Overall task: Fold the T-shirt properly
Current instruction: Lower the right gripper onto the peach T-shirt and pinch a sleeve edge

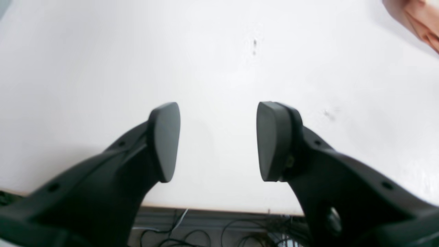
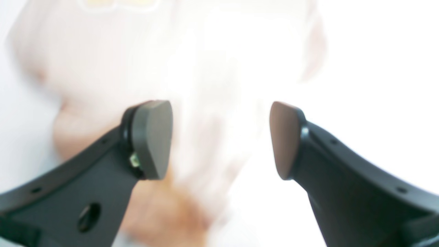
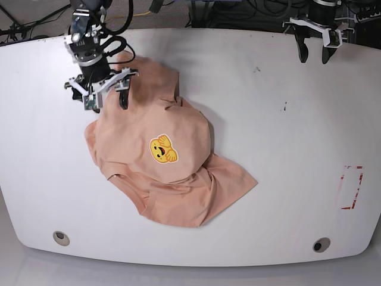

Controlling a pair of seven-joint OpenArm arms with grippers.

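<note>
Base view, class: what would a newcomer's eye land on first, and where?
The crumpled peach T-shirt heaped left of centre on the white table, its yellow face emblem showing on top. Next, the open right claw above the shirt's far edge, and the open left claw over bare table at far right.

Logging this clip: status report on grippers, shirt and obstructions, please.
Left gripper open over bare table, far from shirt. Right gripper open, empty, above T-shirt, which lies crumpled, unfolded, emblem up. Nothing in the way.
</note>
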